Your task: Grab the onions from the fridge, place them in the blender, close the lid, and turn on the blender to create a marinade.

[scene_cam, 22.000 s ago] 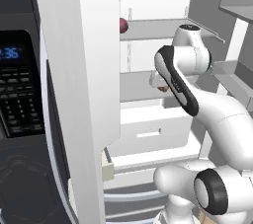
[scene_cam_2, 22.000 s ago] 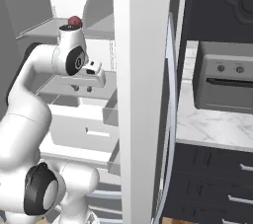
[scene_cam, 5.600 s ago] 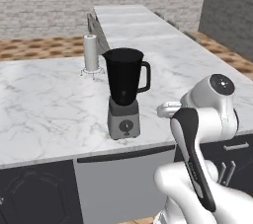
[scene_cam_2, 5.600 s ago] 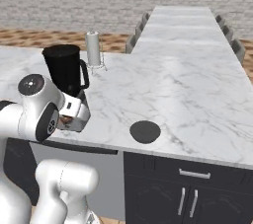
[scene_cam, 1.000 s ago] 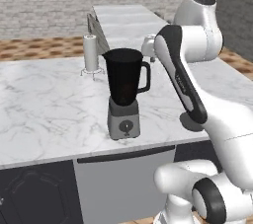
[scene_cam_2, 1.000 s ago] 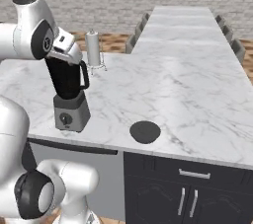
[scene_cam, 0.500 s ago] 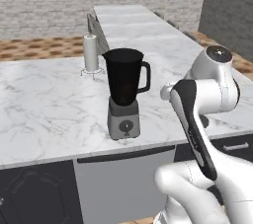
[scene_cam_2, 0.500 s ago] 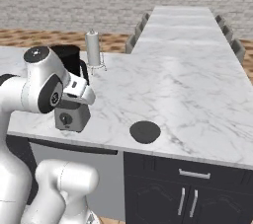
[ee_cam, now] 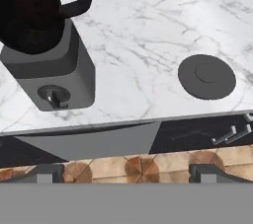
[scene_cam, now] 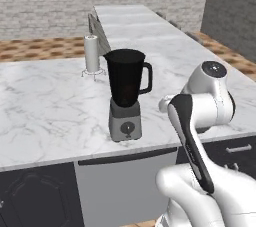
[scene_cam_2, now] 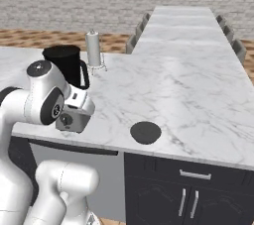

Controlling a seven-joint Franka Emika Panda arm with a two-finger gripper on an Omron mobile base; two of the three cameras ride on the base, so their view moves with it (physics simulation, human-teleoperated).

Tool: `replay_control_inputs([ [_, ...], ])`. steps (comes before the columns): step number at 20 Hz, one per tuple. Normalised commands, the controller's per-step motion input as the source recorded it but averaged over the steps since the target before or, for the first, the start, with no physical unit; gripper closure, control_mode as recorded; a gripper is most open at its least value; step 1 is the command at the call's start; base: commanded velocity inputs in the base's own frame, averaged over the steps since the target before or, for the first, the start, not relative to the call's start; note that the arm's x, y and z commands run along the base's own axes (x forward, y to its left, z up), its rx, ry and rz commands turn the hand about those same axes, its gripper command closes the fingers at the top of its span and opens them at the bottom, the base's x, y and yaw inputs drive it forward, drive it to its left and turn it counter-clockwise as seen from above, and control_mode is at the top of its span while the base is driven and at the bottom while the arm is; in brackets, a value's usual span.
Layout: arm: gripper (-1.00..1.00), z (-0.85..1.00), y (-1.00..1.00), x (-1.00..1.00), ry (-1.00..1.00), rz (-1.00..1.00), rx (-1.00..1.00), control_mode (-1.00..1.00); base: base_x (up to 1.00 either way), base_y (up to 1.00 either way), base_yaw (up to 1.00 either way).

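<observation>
- Tool (ee_cam: 126,171) with tips spread wide apart, gripping nothing, held off the front edge of the surface (scene_cam: 45,106).
- Blender (ee_cam: 44,45) cut off at the top left corner of the hand view; jar uncovered, inside too dark to make out; lower part hidden behind the arm in the right base view.
- White cylinder on a stand (scene_cam: 91,53) behind the blender, apart from it.
- Lid (ee_cam: 206,76) flat on the surface near the front edge, well apart from the blender, beyond the tool's right-hand tip in the hand view.
</observation>
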Motion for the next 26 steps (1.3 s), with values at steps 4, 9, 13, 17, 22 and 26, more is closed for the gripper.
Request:
replay_control_inputs([
  [4,-1.0,-0.04,-0.11,-0.39,-0.08,-0.03,0.01,1.0,-0.5,-0.12,-0.16],
  [9,-1.0,0.0,0.0,0.0,0.0,0.0,0.0,1.0,-0.71,-0.04,-0.74],
  [13,-1.0,0.0,0.0,0.0,0.0,0.0,0.0,1.0,-0.21,0.0,-0.95],
  [17,-1.0,0.0,0.0,0.0,0.0,0.0,0.0,1.0,0.03,0.02,-0.97],
  [22,-1.0,0.0,0.0,0.0,0.0,0.0,0.0,1.0,0.21,0.07,-0.95],
  [26,-1.0,0.0,0.0,0.0,0.0,0.0,0.0,1.0,0.24,0.16,-0.94],
])
